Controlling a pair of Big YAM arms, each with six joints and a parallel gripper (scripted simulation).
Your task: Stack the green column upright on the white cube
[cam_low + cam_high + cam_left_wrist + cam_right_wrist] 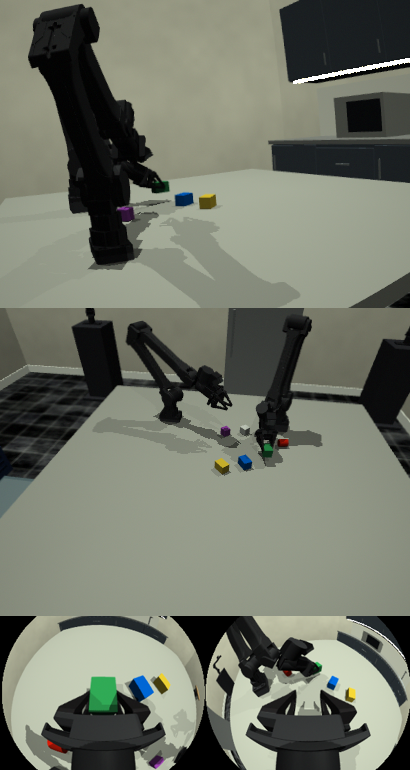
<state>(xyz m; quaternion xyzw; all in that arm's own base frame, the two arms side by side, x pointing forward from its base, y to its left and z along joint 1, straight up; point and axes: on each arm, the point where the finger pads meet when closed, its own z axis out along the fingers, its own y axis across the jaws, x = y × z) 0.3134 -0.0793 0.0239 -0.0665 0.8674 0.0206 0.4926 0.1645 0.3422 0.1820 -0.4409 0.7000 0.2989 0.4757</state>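
The green column (268, 450) is a little above the table between the fingers of my left gripper (265, 444), which is shut on it. In the left wrist view the column (104, 695) fills the gap between the fingers. It also shows in the exterior view (160, 187). The white cube (244, 429) stands on the table a short way to the left of the column and behind it, apart from it. My right gripper (222, 403) (308, 692) hovers above the table behind the purple cube, fingers apart and empty.
A purple cube (225, 430) stands beside the white cube. A red block (283, 442) lies close to the right of the green column. A blue cube (244, 461) and a yellow cube (222, 466) sit nearer the front. Both arm bases stand at the back.
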